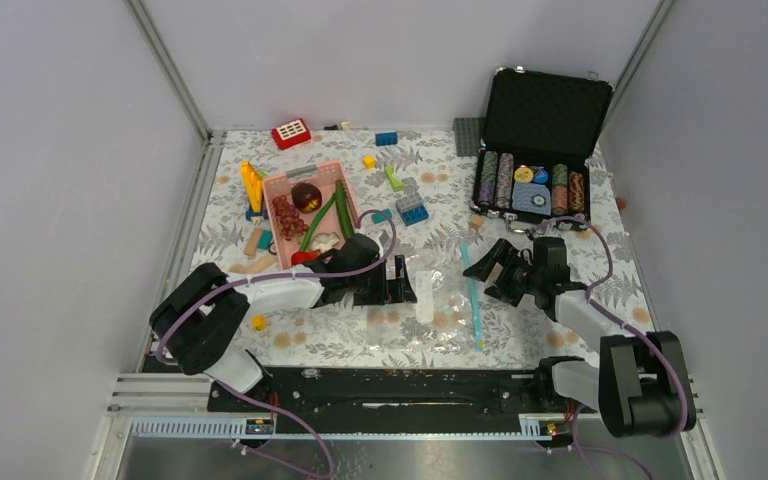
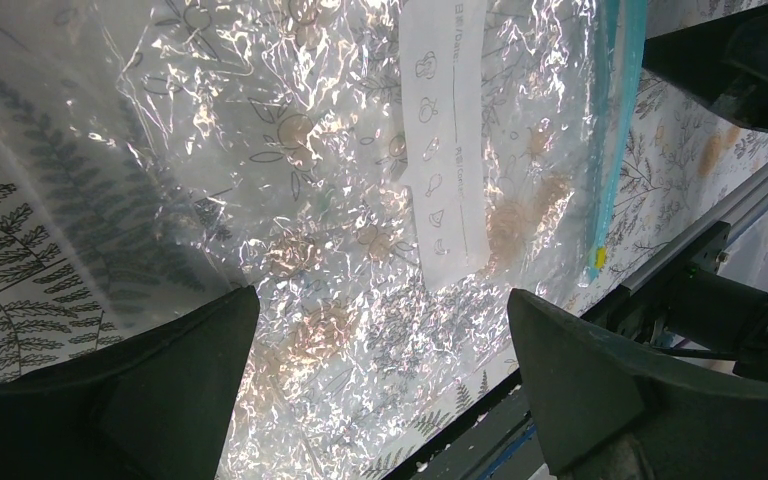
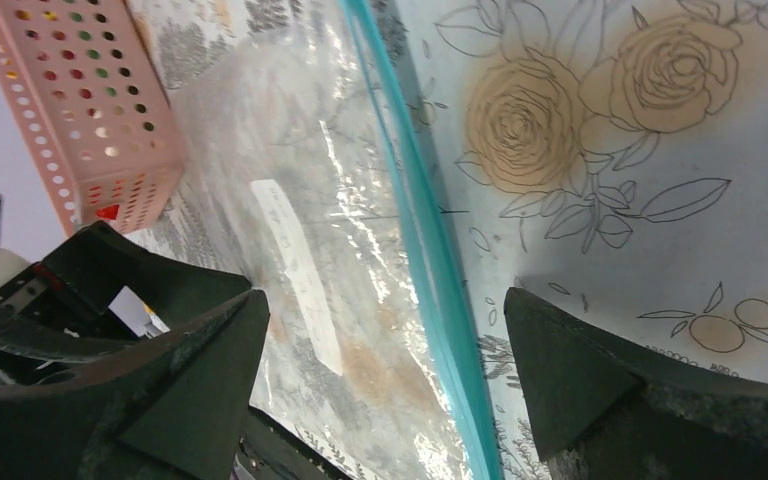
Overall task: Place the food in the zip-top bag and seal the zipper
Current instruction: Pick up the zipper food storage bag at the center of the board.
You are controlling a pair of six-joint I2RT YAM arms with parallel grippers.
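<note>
Nearest the arm bases, a clear, crinkled zip-top bag [image 1: 447, 300] lies flat on the floral-printed table [image 1: 360, 342] between two black grippers. The left gripper [image 1: 407, 287] and the right gripper [image 1: 478, 268] hang low at the bag's two sides, jaws spread wide, gripping nothing. The thin light-blue zipper [image 1: 476, 310] runs along the bag's right edge, and a white rectangular label [image 1: 424, 298] lies mid-bag. Farther back, a pink slotted basket [image 1: 305, 173] holds the food: a knobbly dark red grape bunch [image 1: 287, 215], a smooth maroon round fruit [image 1: 306, 195] and long green pods [image 1: 326, 220]. Farthest stands an open black case [image 1: 545, 105] of poker chips [image 1: 530, 185].
</note>
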